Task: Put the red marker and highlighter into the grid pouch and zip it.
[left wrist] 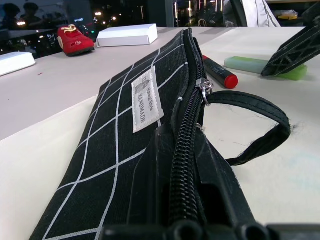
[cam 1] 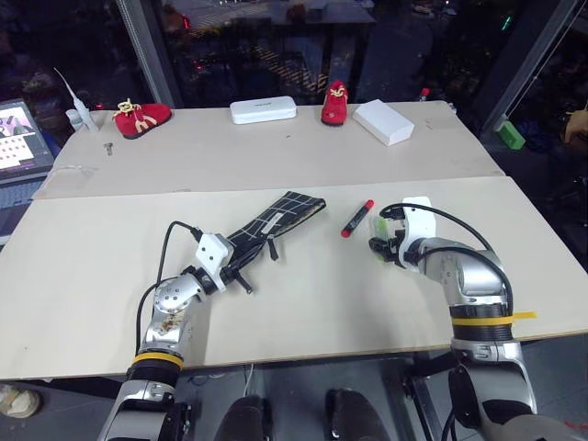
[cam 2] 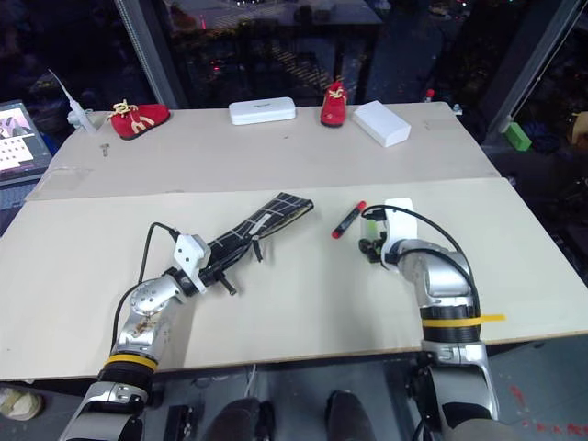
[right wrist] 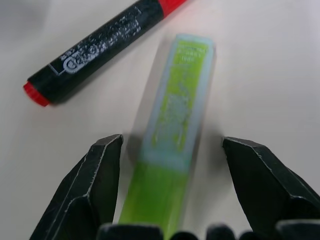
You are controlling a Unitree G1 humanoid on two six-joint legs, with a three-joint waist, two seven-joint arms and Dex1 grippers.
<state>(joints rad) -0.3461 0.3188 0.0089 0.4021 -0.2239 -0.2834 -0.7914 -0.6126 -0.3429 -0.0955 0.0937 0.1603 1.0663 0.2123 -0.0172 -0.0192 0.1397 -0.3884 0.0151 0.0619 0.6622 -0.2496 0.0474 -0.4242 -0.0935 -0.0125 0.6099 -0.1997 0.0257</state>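
Note:
The black grid pouch (cam 1: 280, 219) lies slanted at the table's middle, its white label (left wrist: 146, 99) facing up and its zipper pull loop (left wrist: 260, 131) trailing beside it. My left gripper (cam 1: 232, 263) is shut on the pouch's near end. The red marker (cam 1: 357, 219) lies just right of the pouch. Beside the marker rests the light-green highlighter (right wrist: 175, 130). My right gripper (right wrist: 170, 145) is open and points down over the highlighter, one finger (right wrist: 107, 160) on either side of it with a gap to each.
Along the table's far edge sit two red baby shoes (cam 1: 141, 118) (cam 1: 335, 103), a white plastic case (cam 1: 263, 110) and a white box (cam 1: 382, 121). A laptop (cam 1: 18, 138) stands off the far left. A darker green block (cam 1: 511, 135) lies beyond the right edge.

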